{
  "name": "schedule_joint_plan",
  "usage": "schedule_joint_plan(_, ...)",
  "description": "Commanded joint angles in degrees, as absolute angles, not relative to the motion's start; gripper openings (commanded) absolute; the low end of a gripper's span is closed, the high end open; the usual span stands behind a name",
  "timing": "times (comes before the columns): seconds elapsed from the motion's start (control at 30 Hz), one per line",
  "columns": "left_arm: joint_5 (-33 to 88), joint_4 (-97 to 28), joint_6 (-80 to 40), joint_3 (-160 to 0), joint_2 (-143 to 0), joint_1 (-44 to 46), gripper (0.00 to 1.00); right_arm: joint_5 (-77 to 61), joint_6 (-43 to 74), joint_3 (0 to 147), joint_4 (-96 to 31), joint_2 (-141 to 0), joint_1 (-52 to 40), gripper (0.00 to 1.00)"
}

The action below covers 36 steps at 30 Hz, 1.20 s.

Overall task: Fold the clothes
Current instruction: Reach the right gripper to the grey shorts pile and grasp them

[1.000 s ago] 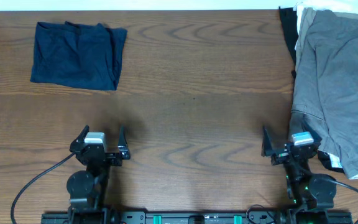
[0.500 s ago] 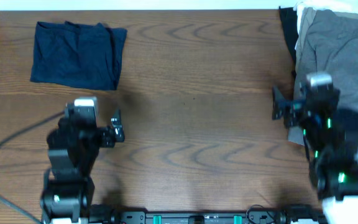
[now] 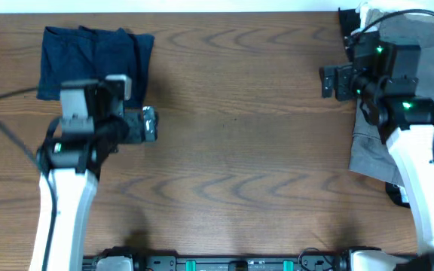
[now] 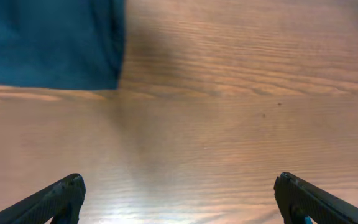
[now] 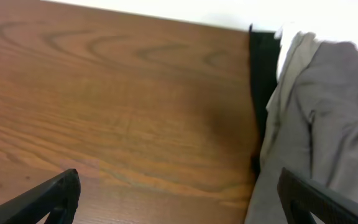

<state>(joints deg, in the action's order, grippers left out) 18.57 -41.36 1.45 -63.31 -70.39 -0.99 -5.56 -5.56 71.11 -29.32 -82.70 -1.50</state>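
I see the brown wood-grain table (image 3: 239,165), with a white wall (image 5: 166,7) past its far edge. Folded navy garment (image 3: 89,66) sits at the far-left corner, grey clothes pile (image 5: 328,124) along the right edge. Left gripper (image 3: 151,124) and right gripper (image 3: 327,81) have fingers spread wide, holding nothing, over bare wood.

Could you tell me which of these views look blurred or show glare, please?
Overhead: table grain crisp, left gripper slightly smeared. Left wrist: soft throughout, blue cloth fuzzy at its edge, pale sheen on the wood near the bottom. Right wrist: also soft, grey cloth smudged in its folds, the strip above the table blown out white.
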Motion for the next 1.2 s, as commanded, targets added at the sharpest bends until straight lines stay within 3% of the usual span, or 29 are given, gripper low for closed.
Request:
schedule_joint_plan(0.0,27.64,-38.09,1.17,-65.28,-75.31,-0.78,0.98,-5.54,-8.19,72.62,-28.45,-83.29,-0.51,0.99)
schedule_joint_plan(0.23,39.4,-29.19,1.48,-65.23,-82.46,-0.08,0.98,-0.21,-8.97,72.58,-26.59,-85.3,6.96,0.95)
schedule_joint_plan(0.47,25.71,-29.45,2.02,-65.23,-86.21,7.79,0.98,-0.27,-9.58,72.58,-25.74,-92.12,15.25,0.88)
schedule_joint_plan(0.67,13.21,-29.45,0.03,-65.23,-86.87,15.55,0.98,-0.21,-10.37,72.58,-25.67,-99.53,18.31,0.71)
schedule_joint_plan(1.17,12.32,-29.41,-0.1,-65.17,-86.87,18.63,0.99,-0.62,-10.35,72.58,-24.64,-109.91,21.56,0.64)
